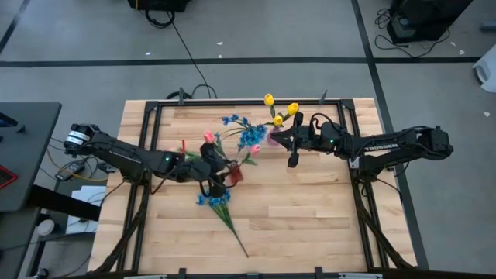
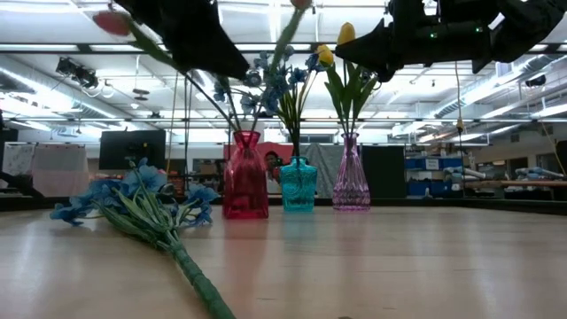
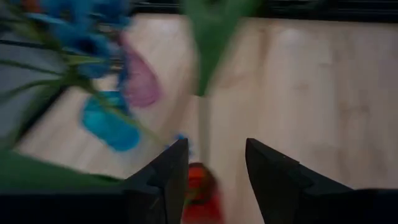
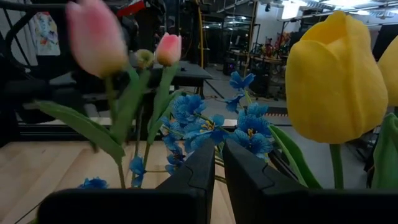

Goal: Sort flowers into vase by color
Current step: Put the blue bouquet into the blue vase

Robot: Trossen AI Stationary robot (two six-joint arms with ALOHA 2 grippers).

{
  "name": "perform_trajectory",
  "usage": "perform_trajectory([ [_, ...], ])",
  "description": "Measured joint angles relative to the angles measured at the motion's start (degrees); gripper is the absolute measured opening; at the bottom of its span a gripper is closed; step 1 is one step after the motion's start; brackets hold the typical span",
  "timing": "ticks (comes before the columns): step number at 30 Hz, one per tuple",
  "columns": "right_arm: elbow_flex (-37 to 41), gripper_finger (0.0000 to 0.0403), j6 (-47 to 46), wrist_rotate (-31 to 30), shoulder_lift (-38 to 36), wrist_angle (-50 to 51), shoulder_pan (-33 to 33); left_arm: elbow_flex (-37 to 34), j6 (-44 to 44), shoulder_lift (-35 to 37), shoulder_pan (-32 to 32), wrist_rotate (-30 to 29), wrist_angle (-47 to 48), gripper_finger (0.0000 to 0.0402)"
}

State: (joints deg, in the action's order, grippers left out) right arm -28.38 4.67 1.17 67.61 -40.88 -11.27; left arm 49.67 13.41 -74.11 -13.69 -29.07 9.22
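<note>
Three glass vases stand in a row: red (image 2: 245,177), teal (image 2: 299,186) and purple (image 2: 351,182). Yellow tulips (image 1: 292,108) stand in the purple vase and blue blossoms (image 1: 252,138) in the teal one. A pink tulip (image 2: 111,19) leans out of the red vase (image 3: 202,186) on a slanting stem. My left gripper (image 3: 214,146) is open above that vase, with the green stem (image 3: 203,124) running between its fingers; I see no touch. My right gripper (image 4: 219,152) is shut, in the air beside the yellow tulips (image 4: 336,74). A blue bunch (image 1: 215,199) lies flat on the table.
The lying blue bunch's long stem (image 1: 236,236) points toward the table's near edge. Bare wood lies on the near half, left and right of it. A black frame (image 1: 155,105) runs along the table's far edge, and a second pink tulip (image 1: 255,147) shows among the blue blossoms.
</note>
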Motion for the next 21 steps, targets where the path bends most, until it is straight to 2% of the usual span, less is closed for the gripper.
perform_trajectory([
  [7, 0.00, 0.0048, -0.02, 0.00, 0.00, -0.18, 0.00, 0.00, -5.75, -0.04, -0.87, 13.26, -8.46, 0.0166],
  [15, 0.00, 0.0048, -0.52, 0.01, 0.00, -0.15, -0.02, 0.10, -10.46, 2.39, -4.24, 19.67, -14.00, 0.0165],
  [21, 0.00, 0.0048, -0.86, 0.00, 0.00, 0.66, -0.02, 0.96, -11.24, 6.09, -8.21, 22.79, -11.15, 0.0165],
])
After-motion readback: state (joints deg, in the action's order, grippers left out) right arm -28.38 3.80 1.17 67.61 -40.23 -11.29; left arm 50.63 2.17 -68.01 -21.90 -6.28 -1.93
